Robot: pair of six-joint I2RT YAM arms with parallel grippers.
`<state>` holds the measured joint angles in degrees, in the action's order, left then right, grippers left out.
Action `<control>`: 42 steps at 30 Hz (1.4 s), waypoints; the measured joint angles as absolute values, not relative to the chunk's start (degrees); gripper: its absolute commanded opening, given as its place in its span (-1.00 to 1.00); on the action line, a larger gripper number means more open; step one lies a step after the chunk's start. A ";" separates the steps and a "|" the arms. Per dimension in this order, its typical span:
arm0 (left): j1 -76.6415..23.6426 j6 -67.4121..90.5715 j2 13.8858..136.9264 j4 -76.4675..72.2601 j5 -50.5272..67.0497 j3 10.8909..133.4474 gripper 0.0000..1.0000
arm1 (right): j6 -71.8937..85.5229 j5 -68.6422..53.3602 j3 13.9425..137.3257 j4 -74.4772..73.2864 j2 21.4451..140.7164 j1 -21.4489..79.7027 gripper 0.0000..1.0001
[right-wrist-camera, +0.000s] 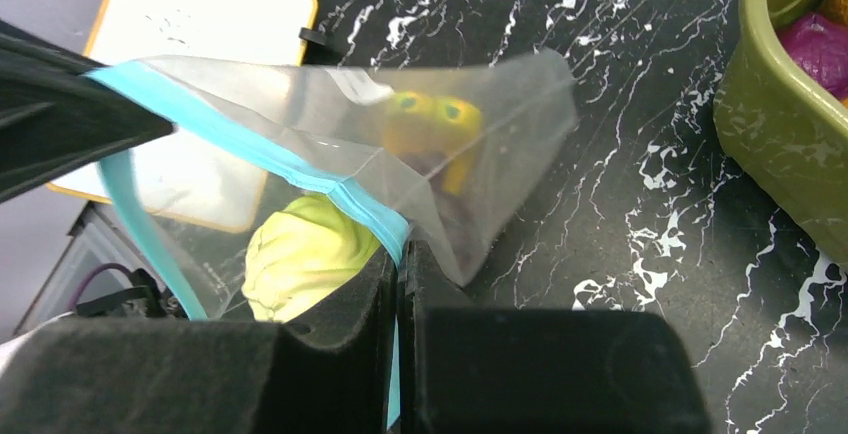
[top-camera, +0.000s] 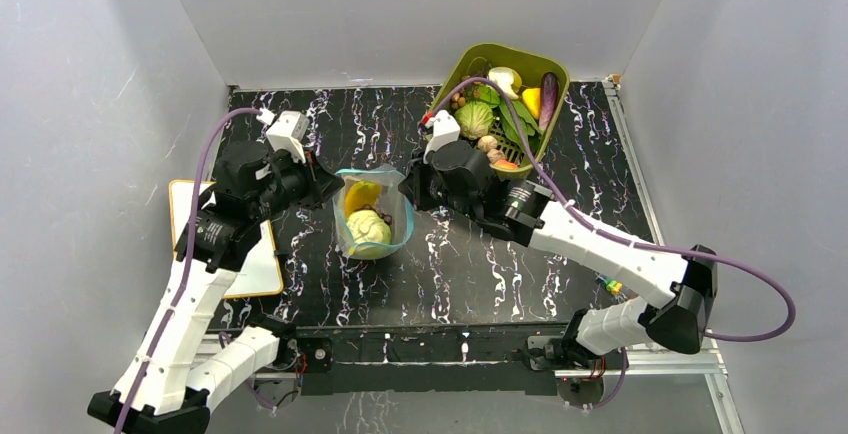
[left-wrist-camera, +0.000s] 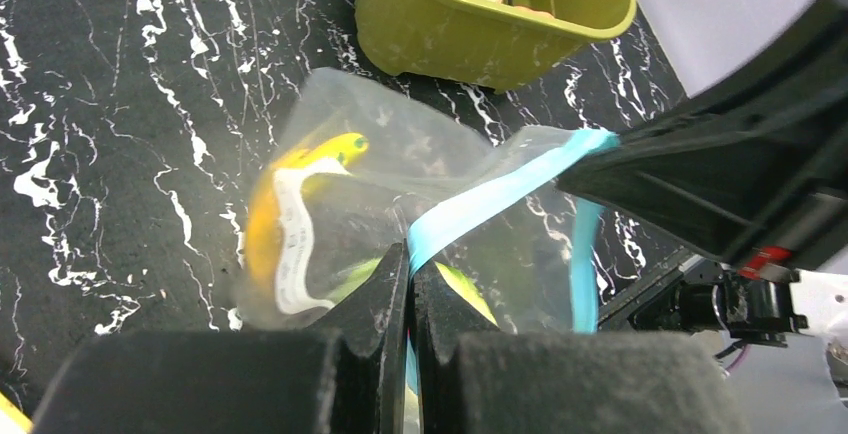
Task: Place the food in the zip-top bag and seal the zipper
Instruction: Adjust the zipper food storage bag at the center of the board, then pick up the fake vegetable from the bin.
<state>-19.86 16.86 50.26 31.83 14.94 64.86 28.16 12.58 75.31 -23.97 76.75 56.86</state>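
Our left gripper [left-wrist-camera: 408, 289] and right gripper [right-wrist-camera: 398, 259] each have their fingers pinched tight on the zipper [left-wrist-camera: 500, 192], one at either end. We see the black marbled table [top-camera: 480, 264], the olive tub [top-camera: 505, 59] at its far right, and mid-table the zip-top bag [top-camera: 372, 216], strung between both grippers with its mouth gaping. Inside lie a cabbage [right-wrist-camera: 300, 254] and bananas [right-wrist-camera: 430, 124].

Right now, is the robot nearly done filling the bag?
About partway. Done: bananas and a cabbage sit inside the bag. In hand: the left gripper and right gripper each pinch the blue zipper, one on each side, with the mouth open. Left: more food waits in the tub, and the zipper is not sealed yet.
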 measured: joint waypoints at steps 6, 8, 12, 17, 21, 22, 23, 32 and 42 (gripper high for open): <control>-19.86 17.56 47.66 28.88 18.65 63.92 -1.00 | 27.73 12.27 72.93 -21.12 78.85 56.62 -1.00; -19.86 17.63 46.87 27.70 19.31 62.43 -1.00 | 27.46 12.23 71.85 -20.10 79.46 56.58 -1.00; -19.86 17.76 47.48 26.70 19.42 59.07 -1.00 | 26.68 12.62 68.69 -17.69 79.81 56.49 -1.00; -19.86 18.63 49.15 24.69 20.91 55.99 -1.00 | 25.58 13.45 66.11 -16.36 80.60 55.18 -0.78; -19.86 20.29 49.36 21.54 22.81 54.35 -1.00 | 25.02 13.15 66.11 -15.79 81.14 53.43 -0.24; -19.86 20.67 49.50 21.12 23.22 54.15 -1.00 | 24.73 13.06 66.13 -15.81 81.14 53.15 -0.14; -19.86 21.06 49.74 20.49 23.75 53.89 -1.00 | 24.67 12.99 66.17 -15.92 81.14 52.90 -0.06; -19.86 21.87 50.02 16.08 25.91 51.31 -1.00 | 23.14 10.44 68.66 -20.03 79.66 48.23 0.28; -19.86 19.31 48.86 12.71 28.01 47.70 -1.00 | 18.63 10.00 75.68 -22.90 78.28 37.12 0.20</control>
